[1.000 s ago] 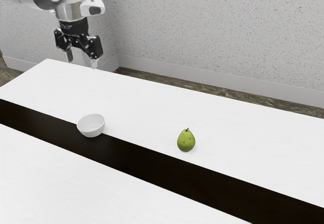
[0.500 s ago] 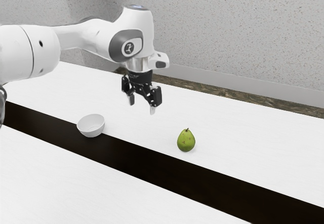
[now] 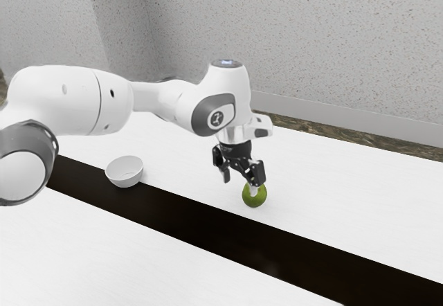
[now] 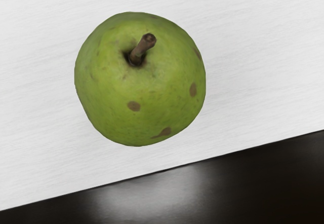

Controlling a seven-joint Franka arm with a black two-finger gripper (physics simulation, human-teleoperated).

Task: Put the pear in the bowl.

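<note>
My gripper (image 3: pixel 239 183) points down in the exterior view with its fingers spread apart, the nearer fingertip in front of the pear's upper part. The green pear (image 3: pixel 255 198) stands upright on the white table top, its stem and top partly hidden by that finger. From the wrist view, the pear (image 4: pixel 139 92) is seen from above, with its brown stem and brown spots in plain sight. A white bowl (image 3: pixel 124 173) sits toward the exterior view's left, apart from the pear, and no object shows inside it.
A dark strip (image 3: pixel 208 226) runs lengthwise along the white table (image 3: pixel 360 195), passing beside the pear and under part of the bowl. Behind the table's far edge stands a speckled wall (image 3: pixel 311 36). The arm reaches over the table behind the bowl.
My gripper has travelled from the exterior view's upper left toward its right and down to the pear, staying open. The pear and bowl have not moved.
</note>
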